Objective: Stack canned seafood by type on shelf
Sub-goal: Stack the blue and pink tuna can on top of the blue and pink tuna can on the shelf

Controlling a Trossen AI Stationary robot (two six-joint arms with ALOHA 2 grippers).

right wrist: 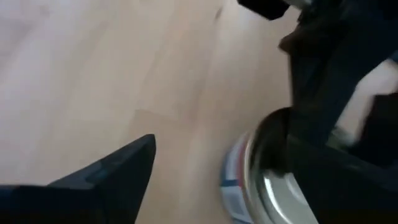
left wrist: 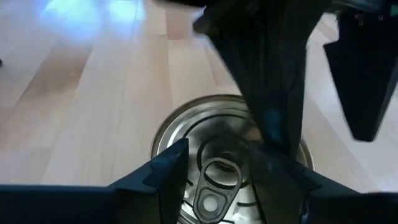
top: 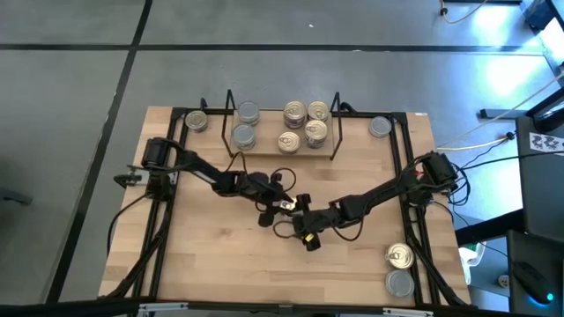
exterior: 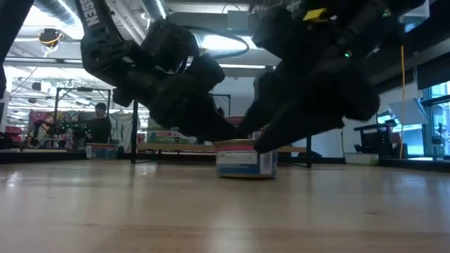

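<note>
One tin of the canned seafood [exterior: 245, 160], with a pale pull-tab top [left wrist: 217, 180] and a blue-and-white label, stands upright on the table's middle. My left gripper [left wrist: 217, 171] is open just above it, with the pull tab showing between its fingers. My right gripper [right wrist: 217, 155] is open too, and the tin [right wrist: 255, 180] sits by one of its fingers. In the high view both grippers [top: 286, 208] meet over this tin and mostly hide it. On the shelf [top: 269, 150], at the far side, grey-topped tins [top: 245, 125] stand left and gold-topped tins [top: 304, 125] right. My left gripper comes at the tin's top slanting down from the table's left. I cannot tell whether its fingers [left wrist: 168, 171] touch the lid. My right gripper slants down from the table's right. One finger [right wrist: 339, 180] lies over the tin's rim, and I cannot tell whether it touches.
Loose tins stand on the table: a gold-topped one [top: 196, 121] at the far left, a grey one [top: 380, 128] at the far right, and a gold [top: 400, 256] and a grey one [top: 400, 283] at the near right. Bare wood lies near left.
</note>
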